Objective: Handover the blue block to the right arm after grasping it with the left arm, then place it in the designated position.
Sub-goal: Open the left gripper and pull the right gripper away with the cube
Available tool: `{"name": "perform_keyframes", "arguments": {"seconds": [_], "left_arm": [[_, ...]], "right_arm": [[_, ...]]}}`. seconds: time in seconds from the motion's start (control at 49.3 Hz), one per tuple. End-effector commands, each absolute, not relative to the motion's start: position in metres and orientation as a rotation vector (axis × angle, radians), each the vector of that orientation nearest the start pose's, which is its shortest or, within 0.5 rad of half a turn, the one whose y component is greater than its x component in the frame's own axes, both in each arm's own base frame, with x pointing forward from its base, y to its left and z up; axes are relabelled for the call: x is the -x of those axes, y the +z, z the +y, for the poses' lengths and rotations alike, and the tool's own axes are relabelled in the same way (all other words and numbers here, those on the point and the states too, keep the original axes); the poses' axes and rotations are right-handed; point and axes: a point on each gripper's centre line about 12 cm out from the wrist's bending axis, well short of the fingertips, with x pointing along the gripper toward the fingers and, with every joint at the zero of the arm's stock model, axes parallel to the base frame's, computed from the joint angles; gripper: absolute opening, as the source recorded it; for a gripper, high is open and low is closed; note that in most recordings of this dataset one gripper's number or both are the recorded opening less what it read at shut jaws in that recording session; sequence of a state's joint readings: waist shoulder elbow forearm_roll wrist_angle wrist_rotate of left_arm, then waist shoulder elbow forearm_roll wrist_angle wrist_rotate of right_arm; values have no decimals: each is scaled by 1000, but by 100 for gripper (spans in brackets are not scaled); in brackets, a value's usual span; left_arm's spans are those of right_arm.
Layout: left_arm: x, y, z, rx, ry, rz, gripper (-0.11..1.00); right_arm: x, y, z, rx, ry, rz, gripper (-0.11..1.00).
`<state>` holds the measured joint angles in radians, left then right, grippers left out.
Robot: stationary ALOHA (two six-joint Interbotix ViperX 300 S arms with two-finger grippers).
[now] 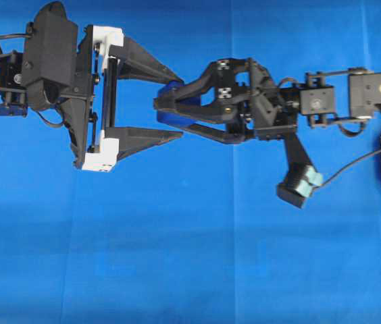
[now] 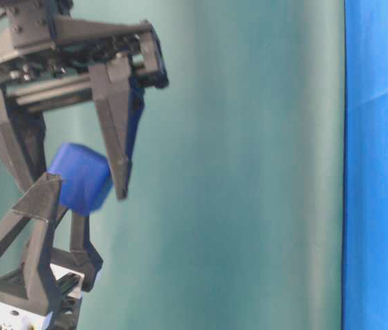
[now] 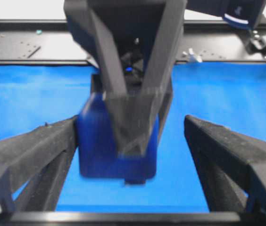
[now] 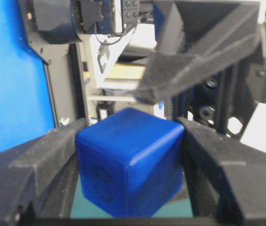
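Up close, our all-black right claw point(image 4: 130, 155) is clamped on the small dark-blue rounded cube point(image 4: 130, 162), held in mid-air above the blue-clothed desk point(image 1: 190, 256); beyond it our white-bracketed left claw point(image 1: 170, 108) stands wide apart; handover looks done; next we carry it to its spot.

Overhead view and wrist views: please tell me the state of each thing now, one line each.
blue block: held in the air, clamped between the right pincer's fingers.
left pincer: open wide, fingers apart on either side of the block.
right pincer: shut on the blue block.
blue cloth: lying flat.
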<state>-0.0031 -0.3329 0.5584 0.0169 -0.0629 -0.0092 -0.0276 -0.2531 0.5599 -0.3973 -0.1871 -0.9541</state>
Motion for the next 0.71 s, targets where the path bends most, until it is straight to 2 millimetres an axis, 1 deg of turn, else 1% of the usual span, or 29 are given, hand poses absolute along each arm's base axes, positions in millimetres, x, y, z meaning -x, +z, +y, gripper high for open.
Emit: {"name": "perform_keyframes", "arguments": {"seconds": [0.0, 0.162, 0.426, 0.588, 0.689], "left_arm": [[-363, 357, -2, -6, -8, 124, 92], [-357, 356, -2, -8, -8, 126, 92], [-351, 355, -2, -8, -8, 124, 92], [-350, 355, -2, -8, -6, 124, 92], [-350, 355, -2, -6, -8, 124, 92]], "right_arm": [[-373, 343, 0, 1334, 99, 38, 52], [-349, 344, 1, 1334, 98, 43, 52], [-310, 352, 5, 1339, 89, 44, 52], [-298, 352, 5, 1342, 97, 75, 52], [-296, 351, 5, 1342, 103, 88, 52]]}}
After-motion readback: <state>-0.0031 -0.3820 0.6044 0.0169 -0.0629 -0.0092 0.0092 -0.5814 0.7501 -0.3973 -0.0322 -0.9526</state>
